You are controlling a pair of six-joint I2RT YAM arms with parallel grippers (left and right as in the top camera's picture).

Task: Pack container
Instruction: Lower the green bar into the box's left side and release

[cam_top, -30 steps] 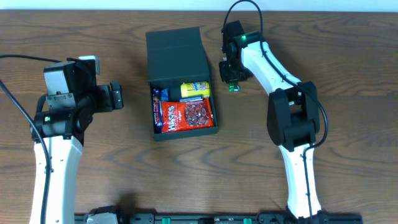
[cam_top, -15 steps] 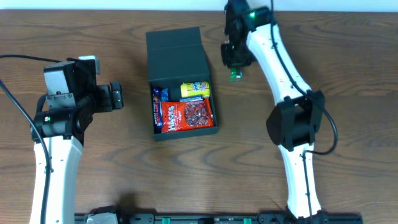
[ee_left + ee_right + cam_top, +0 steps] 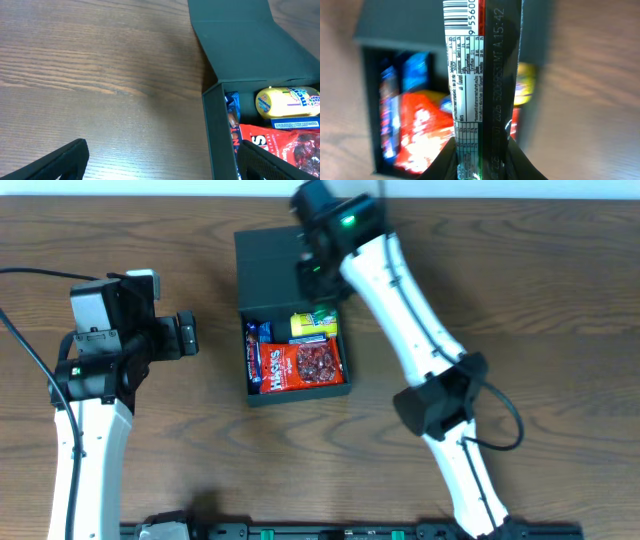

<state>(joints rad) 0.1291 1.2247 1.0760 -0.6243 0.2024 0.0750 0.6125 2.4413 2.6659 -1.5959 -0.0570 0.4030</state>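
Observation:
The dark teal-black container lies open at centre, its flap lid laid back toward the far side. It holds a red packet, a yellow packet and a blue packet. It also shows in the left wrist view. My right gripper hangs over the container and is shut on a dark green snack bar, whose green tip shows above the yellow packet. My left gripper is open and empty to the left of the container, its fingers wide apart in the wrist view.
The wooden table stretches bare to the right of the container and in front of it. The right arm's white links cross above the table to the container's right.
My right gripper has swung left with the green bar, from the table right of the container to above the container's lid and far end. The left arm has not moved.

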